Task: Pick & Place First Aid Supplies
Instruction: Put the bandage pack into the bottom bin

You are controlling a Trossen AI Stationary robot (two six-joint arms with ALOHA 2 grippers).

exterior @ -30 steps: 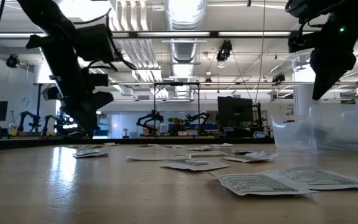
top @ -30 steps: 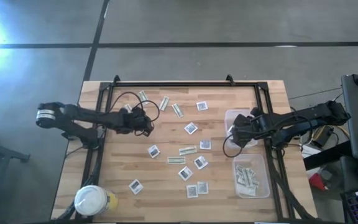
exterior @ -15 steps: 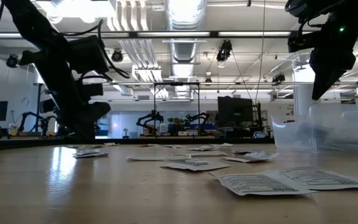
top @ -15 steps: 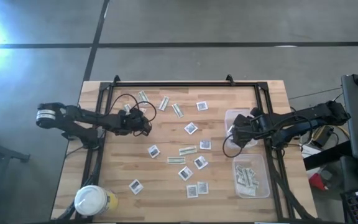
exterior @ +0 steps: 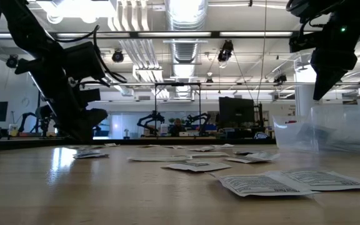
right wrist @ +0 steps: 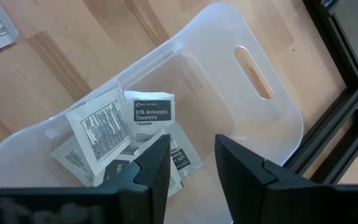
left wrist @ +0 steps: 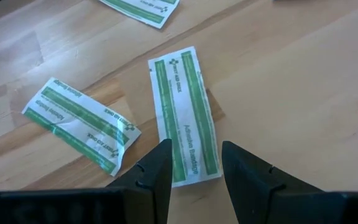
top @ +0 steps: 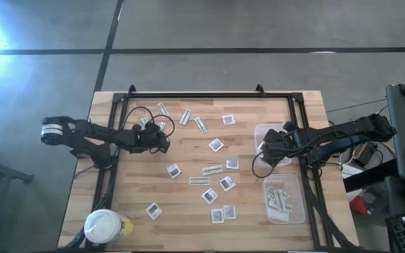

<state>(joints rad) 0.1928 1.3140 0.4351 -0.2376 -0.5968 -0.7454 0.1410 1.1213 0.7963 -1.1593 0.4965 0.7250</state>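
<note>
First aid supplies lie scattered flat on the wooden table: square white packets (top: 216, 145) and narrow green-and-white strips (top: 212, 169). My left gripper (top: 163, 138) is open, low over the far left part of the table. In the left wrist view its fingers (left wrist: 196, 150) stand on either side of one end of a strip (left wrist: 182, 112), with a second strip (left wrist: 79, 122) lying beside it. My right gripper (top: 264, 151) hangs open over a clear tub (right wrist: 272, 118) that holds several white packets (right wrist: 154, 111). A second tub (top: 299, 204) holds green strips.
A white-lidded round jar (top: 104, 226) stands at the near left corner. A black frame (top: 202, 95) runs around the table's edges. The two tubs sit along the right side. Loose packets cover the middle of the table, and cables trail from both arms.
My left gripper has drawn back a little toward the table's left and far edges and come lower, ending over the strips there. My right arm has kept still over the tub. No packet has moved.
</note>
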